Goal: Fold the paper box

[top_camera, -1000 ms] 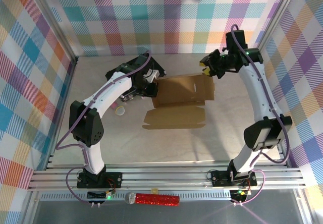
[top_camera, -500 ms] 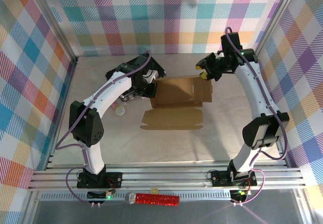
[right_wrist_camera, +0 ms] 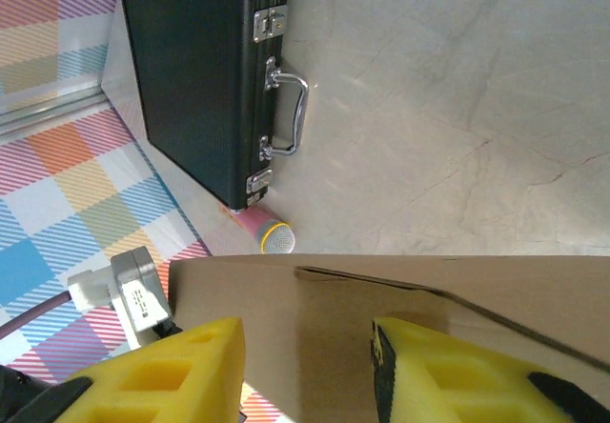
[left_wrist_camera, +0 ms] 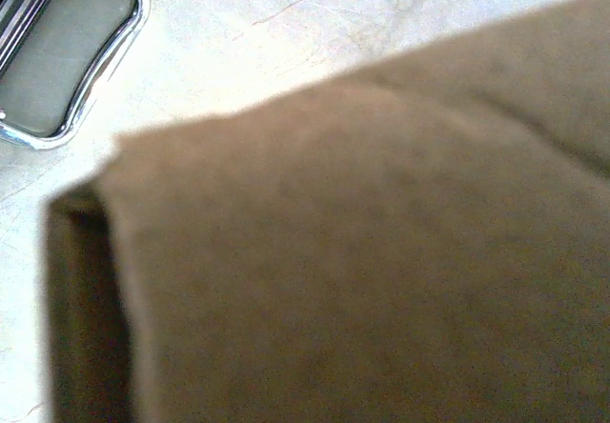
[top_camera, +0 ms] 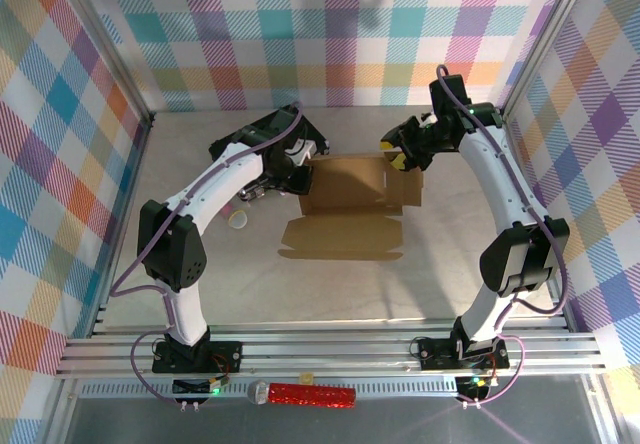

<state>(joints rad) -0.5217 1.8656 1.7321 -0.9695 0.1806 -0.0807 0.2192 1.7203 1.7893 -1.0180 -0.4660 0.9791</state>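
Slippage looks the main risk; the paper box (top_camera: 350, 196) lies half-formed on the worktop (top_camera: 450, 254) between the two tools, one long panel flat toward the arm bases; the left tool (top_camera: 296, 171) is closed at the box end beside it, though whether it pinches cardboard I cannot tell; the right tool (right_wrist_camera: 305, 335) stands partly open, yellow fingers (right_wrist_camera: 181, 375) astride the box edge, gripping nothing; a push there could skid or crease the sheet.
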